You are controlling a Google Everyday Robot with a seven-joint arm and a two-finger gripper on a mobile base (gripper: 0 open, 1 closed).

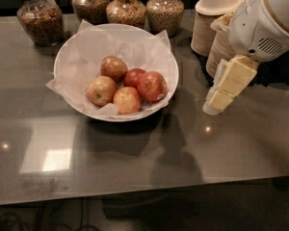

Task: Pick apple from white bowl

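Note:
The white bowl [67, 52], wide and lined with crumpled white paper, sits on the grey table at the upper left. It holds several apples. The apple [151, 85], the largest and deep red with a pale sticker spot, lies at the bowl's right side. A smaller red apple [133, 76] is just behind it, and yellow-orange apples lie to the left. My gripper [221, 96], with cream-coloured fingers pointing down and left, hangs to the right of the bowl, clear of its rim and above the table.
Glass jars [126, 7] of grains and nuts stand in a row behind the bowl. Stacks of tan paper bowls [219, 49] and white cups with a lid [216, 13] stand at the back right, behind my arm. The table's front edge runs along the bottom.

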